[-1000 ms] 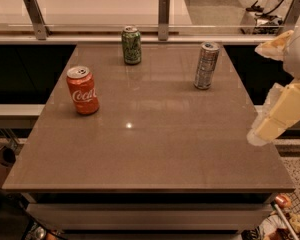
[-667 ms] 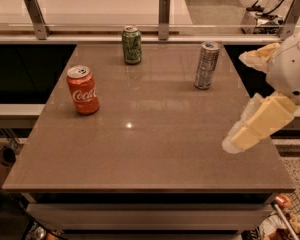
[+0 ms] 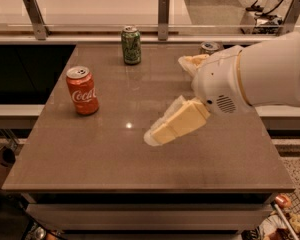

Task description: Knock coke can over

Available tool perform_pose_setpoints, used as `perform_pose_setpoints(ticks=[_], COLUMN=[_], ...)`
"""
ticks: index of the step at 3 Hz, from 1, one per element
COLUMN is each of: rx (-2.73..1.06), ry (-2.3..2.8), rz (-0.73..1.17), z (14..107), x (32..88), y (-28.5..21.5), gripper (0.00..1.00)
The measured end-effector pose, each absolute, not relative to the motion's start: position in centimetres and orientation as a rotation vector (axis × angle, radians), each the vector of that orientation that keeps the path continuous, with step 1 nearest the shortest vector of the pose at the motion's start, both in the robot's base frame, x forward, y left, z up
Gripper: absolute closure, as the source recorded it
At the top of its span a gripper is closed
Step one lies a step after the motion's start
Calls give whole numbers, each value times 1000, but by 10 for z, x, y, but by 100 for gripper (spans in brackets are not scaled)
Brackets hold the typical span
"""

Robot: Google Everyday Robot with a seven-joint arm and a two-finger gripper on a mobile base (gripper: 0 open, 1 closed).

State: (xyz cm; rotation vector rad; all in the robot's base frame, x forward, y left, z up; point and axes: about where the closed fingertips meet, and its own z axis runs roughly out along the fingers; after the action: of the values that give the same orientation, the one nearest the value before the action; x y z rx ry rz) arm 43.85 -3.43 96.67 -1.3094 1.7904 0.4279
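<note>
table (image 3: 115,164) as reference. arm (image 3: 270,69) comes in over its right side. gripper (image 3: 166,99) is over the table centre, fingers spread (nothing held). coke can (image 3: 82,90) is upright on the table's left side, well apart from the gripper. i'd sweep left and strike high on the can wall so it tips, not slides. green can (image 3: 131,45) at the table's back looks off the path.
</note>
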Motion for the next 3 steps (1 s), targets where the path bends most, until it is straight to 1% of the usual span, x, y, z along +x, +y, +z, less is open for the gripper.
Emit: perform_pose_setpoints(ticks=[1, 3], rx=[-1210, -1150], ry=[1709, 1718], rz=[475, 449], z=[970, 967], x=[471, 481], y=[23, 27], gripper=[0, 0])
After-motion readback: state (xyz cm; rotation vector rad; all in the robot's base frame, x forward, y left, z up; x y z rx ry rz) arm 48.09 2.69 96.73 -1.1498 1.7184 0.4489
